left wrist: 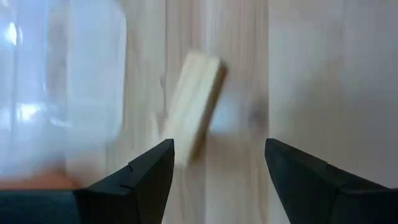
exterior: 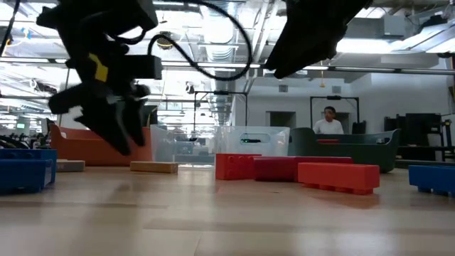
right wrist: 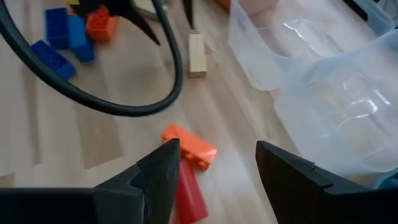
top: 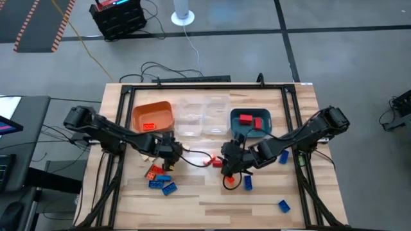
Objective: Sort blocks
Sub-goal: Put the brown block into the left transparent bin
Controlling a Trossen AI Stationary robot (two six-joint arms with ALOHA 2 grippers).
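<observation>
Now the pale tan smooth wooden block lies flat on the light wood table [top: 212, 205], just beside the clear plastic trays [top: 204, 115], and it sits ahead of my left gripper [left wrist: 217, 165], whose fingers stand apart with nothing between them. So I judge I am at the approach for a pick: next I must line the fingers across the block's narrow sides, since it lies skewed to them, then lower and close.

My right gripper [right wrist: 217, 168] hangs with its fingers apart, empty, over a small orange brick [right wrist: 189, 149] and a red brick [right wrist: 189, 196] touching it.

Other blue bricks [top: 164, 185] wait nearby; red ones [top: 250, 120] already lie in the teal tray [top: 236, 125], one in the orange tray [top: 153, 114].
</observation>
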